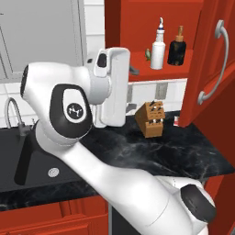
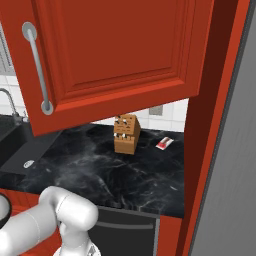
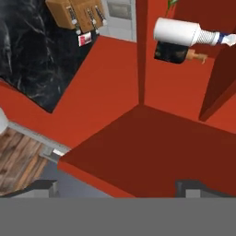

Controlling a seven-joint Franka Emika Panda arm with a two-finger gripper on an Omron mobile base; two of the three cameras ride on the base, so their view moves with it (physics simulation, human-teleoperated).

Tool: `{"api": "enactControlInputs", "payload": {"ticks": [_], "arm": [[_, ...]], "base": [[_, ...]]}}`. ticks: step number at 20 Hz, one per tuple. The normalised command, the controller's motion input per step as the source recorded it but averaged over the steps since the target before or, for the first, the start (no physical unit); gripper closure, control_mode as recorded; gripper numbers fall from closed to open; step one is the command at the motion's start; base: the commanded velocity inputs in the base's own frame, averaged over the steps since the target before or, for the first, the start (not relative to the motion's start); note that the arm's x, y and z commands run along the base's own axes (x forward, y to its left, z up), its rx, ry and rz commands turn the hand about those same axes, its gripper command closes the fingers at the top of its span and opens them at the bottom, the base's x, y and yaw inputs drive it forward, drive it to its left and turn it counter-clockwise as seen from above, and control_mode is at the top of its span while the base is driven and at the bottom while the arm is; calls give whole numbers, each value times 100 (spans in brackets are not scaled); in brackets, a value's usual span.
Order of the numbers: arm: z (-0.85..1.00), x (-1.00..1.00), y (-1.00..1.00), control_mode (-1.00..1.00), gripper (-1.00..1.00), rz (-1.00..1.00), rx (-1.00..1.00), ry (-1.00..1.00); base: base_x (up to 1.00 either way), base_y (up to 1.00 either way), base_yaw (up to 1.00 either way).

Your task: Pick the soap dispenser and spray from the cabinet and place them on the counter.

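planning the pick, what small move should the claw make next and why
Probably advance toward the spray: it and the soap dispenser stand on the open cabinet shelf, untouched, and the open claw is well short of both.

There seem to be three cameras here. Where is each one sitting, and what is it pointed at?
Left base view: behind the arm on its left, facing the open cabinet with the spray and soap dispenser on its shelf; the white arm crosses it.
Right base view: behind on the right, facing the counter and knife block under a red door; an arm joint sits low.
Hand view: on the hand, rolled sideways; the gripper is open.
Shared: knife block, counter.
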Motion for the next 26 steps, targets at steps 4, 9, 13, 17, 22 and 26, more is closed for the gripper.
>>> {"api": "enactControlInputs", "payload": {"ticks": [4, 9, 13, 17, 22, 26], "arm": [[0, 5, -8, -100, -100, -12, -6, 0], [1, 10, -14, -100, -100, -12, -4, 0], [4, 7, -21, -100, -100, -11, -1, 0], [6, 0, -26, -100, -100, -8, 0, 0], [1, 5, -13, -100, -100, -3, 0, 0], [0, 2, -5, -100, -100, 0, -4, -5]], "base": [[0, 0, 0], [0, 0, 0], [0, 0, 0], [0, 0, 0], [0, 0, 0], [0, 0, 0]]}}
